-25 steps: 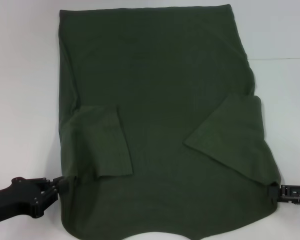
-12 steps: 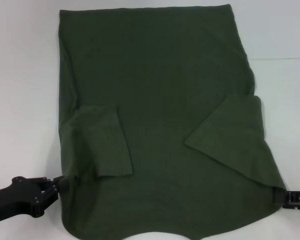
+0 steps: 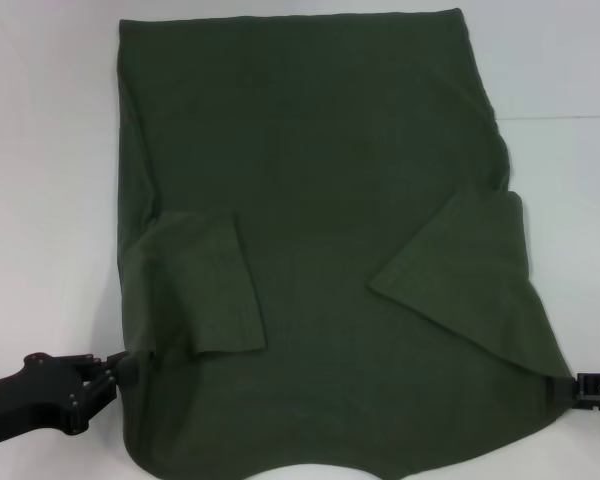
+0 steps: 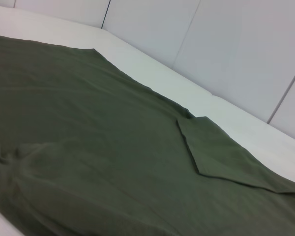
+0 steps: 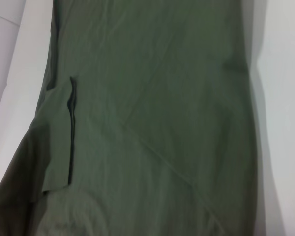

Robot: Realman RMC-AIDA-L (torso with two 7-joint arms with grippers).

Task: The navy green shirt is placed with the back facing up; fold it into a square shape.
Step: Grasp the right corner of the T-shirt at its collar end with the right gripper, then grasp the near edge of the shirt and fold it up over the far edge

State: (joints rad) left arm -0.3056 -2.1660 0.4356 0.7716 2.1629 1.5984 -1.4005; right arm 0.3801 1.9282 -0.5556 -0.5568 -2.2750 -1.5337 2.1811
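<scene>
Right gripper (image 3: 572,388) has slid outward from the shoulder corner of the large dark olive-green cotton T-shirt (image 3: 320,200) and now sits at its very edge; whether it grips cloth, cannot tell. Left gripper (image 3: 123,368) stays at the opposite shoulder, fingers apparently pinched on the fabric edge. Shirt lies flat on white table (image 3: 40,150), both sleeves folded inward. Judgement: sleeve folds done, lengthwise fold pending.
</scene>
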